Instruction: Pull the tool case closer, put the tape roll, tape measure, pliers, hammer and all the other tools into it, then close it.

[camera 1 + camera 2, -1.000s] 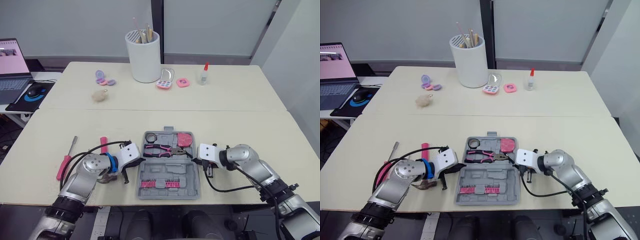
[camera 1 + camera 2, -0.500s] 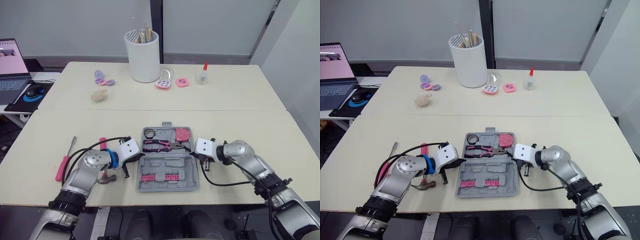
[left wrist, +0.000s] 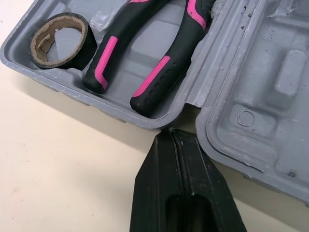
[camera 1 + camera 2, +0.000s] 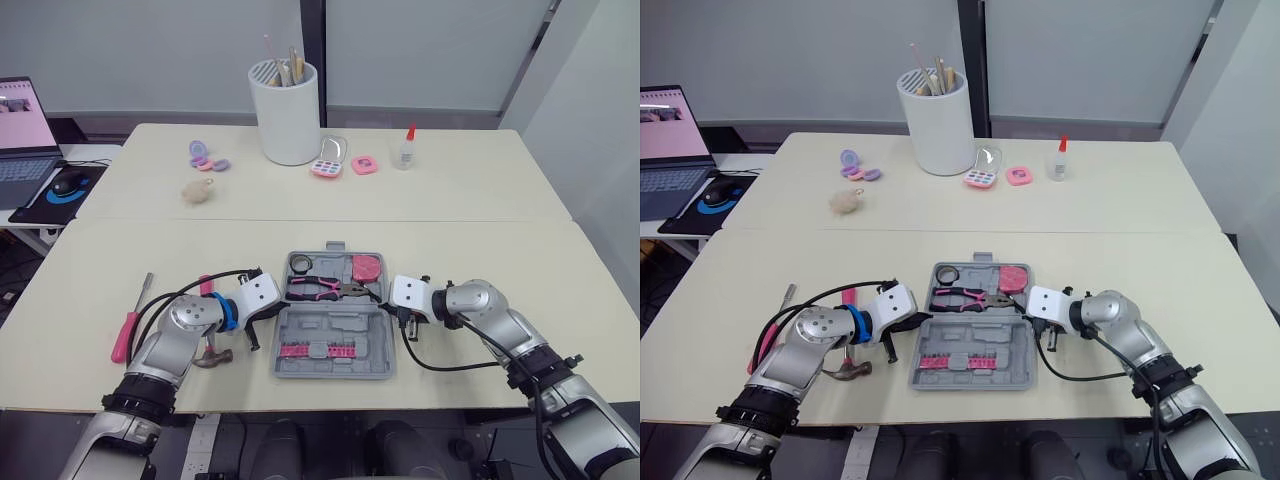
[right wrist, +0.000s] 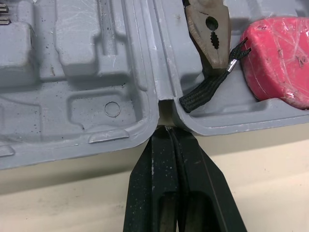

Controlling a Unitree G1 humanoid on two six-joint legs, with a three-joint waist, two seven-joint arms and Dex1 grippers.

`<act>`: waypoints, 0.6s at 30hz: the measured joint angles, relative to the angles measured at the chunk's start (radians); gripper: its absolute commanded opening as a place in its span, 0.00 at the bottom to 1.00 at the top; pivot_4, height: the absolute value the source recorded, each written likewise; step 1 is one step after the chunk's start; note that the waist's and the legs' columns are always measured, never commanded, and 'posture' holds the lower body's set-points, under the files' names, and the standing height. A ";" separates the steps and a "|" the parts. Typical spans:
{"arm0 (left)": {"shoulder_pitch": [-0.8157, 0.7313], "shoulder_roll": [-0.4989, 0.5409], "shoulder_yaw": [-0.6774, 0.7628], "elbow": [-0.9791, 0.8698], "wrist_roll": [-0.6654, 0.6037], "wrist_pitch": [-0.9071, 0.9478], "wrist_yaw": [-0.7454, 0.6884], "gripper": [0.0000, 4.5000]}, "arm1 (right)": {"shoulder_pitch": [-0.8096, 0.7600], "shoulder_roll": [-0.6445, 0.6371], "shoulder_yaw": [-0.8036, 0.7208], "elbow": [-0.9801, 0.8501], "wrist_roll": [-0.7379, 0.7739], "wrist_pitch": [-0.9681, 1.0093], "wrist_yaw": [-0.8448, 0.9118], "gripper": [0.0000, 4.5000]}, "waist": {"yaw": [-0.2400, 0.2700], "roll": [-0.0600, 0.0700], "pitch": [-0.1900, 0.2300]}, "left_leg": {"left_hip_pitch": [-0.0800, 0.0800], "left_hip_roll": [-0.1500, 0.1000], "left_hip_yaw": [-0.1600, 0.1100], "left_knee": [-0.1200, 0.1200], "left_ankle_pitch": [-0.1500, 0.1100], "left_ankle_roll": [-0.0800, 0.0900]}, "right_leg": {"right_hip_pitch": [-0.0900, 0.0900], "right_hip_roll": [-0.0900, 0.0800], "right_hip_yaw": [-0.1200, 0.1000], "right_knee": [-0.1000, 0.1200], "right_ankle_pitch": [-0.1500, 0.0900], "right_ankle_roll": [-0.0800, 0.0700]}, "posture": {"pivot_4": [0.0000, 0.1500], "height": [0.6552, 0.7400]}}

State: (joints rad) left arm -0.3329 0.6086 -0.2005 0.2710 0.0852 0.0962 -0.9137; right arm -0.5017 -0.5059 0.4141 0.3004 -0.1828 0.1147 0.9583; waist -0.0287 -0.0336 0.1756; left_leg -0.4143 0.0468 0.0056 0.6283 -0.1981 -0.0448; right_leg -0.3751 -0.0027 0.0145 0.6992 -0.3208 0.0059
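Case: pushed a little back, now about still; the open case [image 4: 335,326] lies near the front edge of the desk [image 4: 480,250].
Claws: left claw [image 3: 175,137] and right claw [image 5: 169,133] are both closed and empty, tips at the hinge notch on either side of the case.
Outside: hammer [image 4: 212,355] and screwdriver [image 4: 124,333], on the desk beside the left arm.
Inside: pliers [image 4: 325,290], tape measure [image 4: 367,268], tape roll [image 4: 300,263].
Next: likely back the left claw off and pick up the hammer.
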 measured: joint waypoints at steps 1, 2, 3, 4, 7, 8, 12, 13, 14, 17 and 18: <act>0.000 0.000 0.000 0.000 0.000 0.000 -0.002 0.00 | 0.000 0.000 0.000 0.000 0.000 0.000 0.000 0.00 | 0.000 0.000 0.000 | 0.000 0.000 0.000 0.000 0.000 0.000 | 0.000 0.000 0.000 0.000 0.000 0.000 | 1.00 1.00; 0.000 0.000 0.000 0.000 0.000 0.000 -0.005 0.00 | 0.000 0.000 0.000 0.000 0.000 0.000 0.000 0.00 | 0.000 0.000 0.000 | 0.000 0.000 0.000 0.000 0.000 0.000 | 0.000 0.000 0.000 0.000 0.000 0.000 | 1.00 1.00; 0.000 0.000 0.000 0.000 0.000 0.000 -0.007 0.00 | 0.000 0.000 0.000 0.000 0.000 0.000 0.001 0.00 | 0.000 0.000 0.000 | 0.000 0.000 0.000 0.000 0.000 0.000 | 0.000 0.000 0.000 0.000 0.000 0.000 | 1.00 1.00; 0.001 0.000 0.001 -0.002 -0.001 0.002 -0.009 0.00 | 0.000 0.000 0.000 0.000 0.000 0.000 0.002 0.00 | 0.000 0.000 0.000 | 0.000 0.000 0.000 0.000 0.000 0.000 | 0.000 0.000 0.000 0.000 0.000 0.000 | 1.00 1.00; 0.008 -0.002 0.002 -0.012 -0.001 0.009 -0.011 0.00 | 0.002 -0.003 0.000 -0.003 0.000 0.000 0.008 0.00 | 0.000 0.000 0.000 | 0.000 0.000 0.000 0.000 0.000 0.000 | 0.000 0.000 0.000 0.000 0.000 0.000 | 1.00 1.00; 0.012 -0.002 0.002 -0.020 -0.001 0.012 -0.012 0.00 | 0.004 -0.005 -0.001 -0.007 0.000 0.001 0.011 0.00 | 0.000 0.000 0.000 | 0.000 0.000 0.000 0.000 0.000 0.000 | 0.000 0.000 0.000 0.000 0.000 0.000 | 1.00 1.00; 0.018 -0.002 0.003 -0.033 -0.002 0.025 -0.014 0.00 | 0.011 -0.010 -0.002 -0.019 0.000 0.006 0.020 0.00 | 0.000 0.000 0.000 | 0.000 0.000 0.000 0.000 0.000 0.000 | 0.000 0.000 0.000 0.000 0.000 0.000 | 1.00 1.00; 0.018 -0.002 0.004 -0.034 -0.002 0.026 -0.014 0.00 | 0.012 -0.010 -0.003 -0.020 0.000 0.006 0.020 0.00 | 0.001 0.000 0.000 | 0.000 0.000 0.000 0.000 0.000 0.000 | 0.000 0.000 0.000 0.000 0.000 0.000 | 1.00 1.00; 0.019 -0.002 0.004 -0.034 -0.002 0.027 -0.014 0.00 | 0.012 -0.010 -0.003 -0.020 0.000 0.007 0.020 0.00 | 0.000 0.000 0.000 | 0.000 0.000 0.000 0.000 0.000 0.000 | 0.000 0.000 0.000 0.000 0.000 0.000 | 1.00 1.00; 0.019 -0.002 0.004 -0.034 -0.002 0.027 -0.014 0.00 | 0.012 -0.009 -0.003 -0.020 0.000 0.007 0.020 0.00 | 0.000 0.000 0.000 | 0.000 0.000 0.000 0.000 0.000 0.000 | 0.000 0.000 0.000 0.000 0.000 0.000 | 1.00 1.00; 0.019 -0.002 0.004 -0.034 -0.002 0.027 -0.014 0.00 | 0.012 -0.009 -0.003 -0.020 0.000 0.007 0.020 0.00 | 0.000 0.000 0.000 | 0.000 0.000 0.000 0.000 0.000 0.000 | 0.000 0.000 0.000 0.000 0.000 0.000 | 1.00 1.00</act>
State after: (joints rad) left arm -0.3143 0.6063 -0.1960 0.2369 0.0830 0.1229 -0.9281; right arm -0.4893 -0.5152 0.4114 0.2800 -0.1824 0.1219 0.9784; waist -0.0282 -0.0336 0.1756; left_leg -0.4143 0.0466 0.0057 0.6283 -0.1981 -0.0447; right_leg -0.3750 -0.0027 0.0145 0.6990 -0.3208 0.0059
